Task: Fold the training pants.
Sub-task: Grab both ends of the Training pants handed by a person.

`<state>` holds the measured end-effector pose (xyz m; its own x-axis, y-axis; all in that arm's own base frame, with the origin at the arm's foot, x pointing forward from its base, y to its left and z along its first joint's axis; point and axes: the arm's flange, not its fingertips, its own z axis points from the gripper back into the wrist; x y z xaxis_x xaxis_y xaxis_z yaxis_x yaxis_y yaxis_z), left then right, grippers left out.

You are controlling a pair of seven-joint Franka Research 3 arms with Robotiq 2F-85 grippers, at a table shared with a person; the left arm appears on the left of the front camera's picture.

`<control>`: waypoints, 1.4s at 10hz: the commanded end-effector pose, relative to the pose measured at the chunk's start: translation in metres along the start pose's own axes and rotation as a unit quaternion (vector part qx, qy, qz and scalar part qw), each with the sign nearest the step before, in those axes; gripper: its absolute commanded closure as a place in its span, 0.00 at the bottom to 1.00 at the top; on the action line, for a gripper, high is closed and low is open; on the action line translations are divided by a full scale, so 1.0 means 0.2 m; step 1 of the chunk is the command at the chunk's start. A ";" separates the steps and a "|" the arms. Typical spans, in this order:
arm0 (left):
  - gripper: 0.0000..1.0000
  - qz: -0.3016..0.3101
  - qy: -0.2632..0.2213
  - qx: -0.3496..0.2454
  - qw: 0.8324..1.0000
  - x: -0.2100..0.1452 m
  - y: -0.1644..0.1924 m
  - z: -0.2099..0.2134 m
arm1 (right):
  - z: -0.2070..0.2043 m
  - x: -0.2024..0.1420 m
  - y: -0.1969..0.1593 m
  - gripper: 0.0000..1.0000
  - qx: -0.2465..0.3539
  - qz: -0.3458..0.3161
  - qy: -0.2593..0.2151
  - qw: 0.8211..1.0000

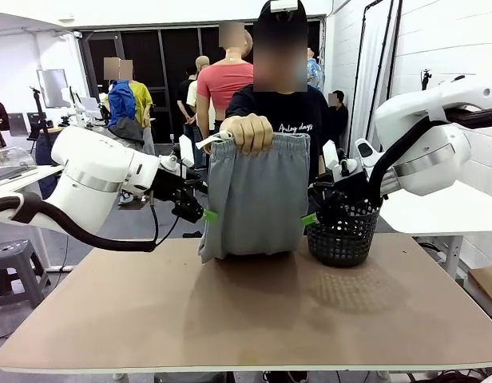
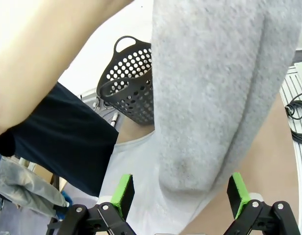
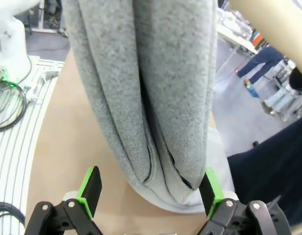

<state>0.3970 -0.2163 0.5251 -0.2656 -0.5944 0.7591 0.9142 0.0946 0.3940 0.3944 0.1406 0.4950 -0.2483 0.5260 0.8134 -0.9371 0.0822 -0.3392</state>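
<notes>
A person's hand held the grey training pants hanging at the tabletop's far edge, so the released left end effector and right end effector flanking them could grasp the sides.

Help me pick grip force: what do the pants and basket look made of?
Pants: soft knit, probably cotton fleece; matte heathered grey, fuzzy surface, hanging in limp folds. Basket: likely moulded plastic; black, slightly glossy, stiff rim and even round holes.
</notes>
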 end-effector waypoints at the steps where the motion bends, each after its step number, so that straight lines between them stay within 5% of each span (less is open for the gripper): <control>1: 0.00 -0.011 -0.037 -0.008 0.999 -0.02 0.03 -0.03 | -0.03 -0.02 -0.03 0.00 -0.001 0.016 -0.039 0.999; 5: 0.00 0.013 -0.113 -0.053 0.992 -0.01 0.01 -0.03 | -0.04 -0.01 -0.03 0.00 0.014 0.009 -0.101 0.995; 14: 0.00 0.046 -0.211 -0.035 0.976 0.19 -0.01 -0.06 | -0.06 0.20 0.00 0.00 0.045 0.019 -0.207 0.977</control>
<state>0.3867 -0.2461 0.5454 -0.2523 -0.2354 0.9386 0.9580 0.0760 0.2766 0.3861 0.1714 0.5219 -0.3181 0.1858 0.9297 -0.9469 -0.0144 -0.3211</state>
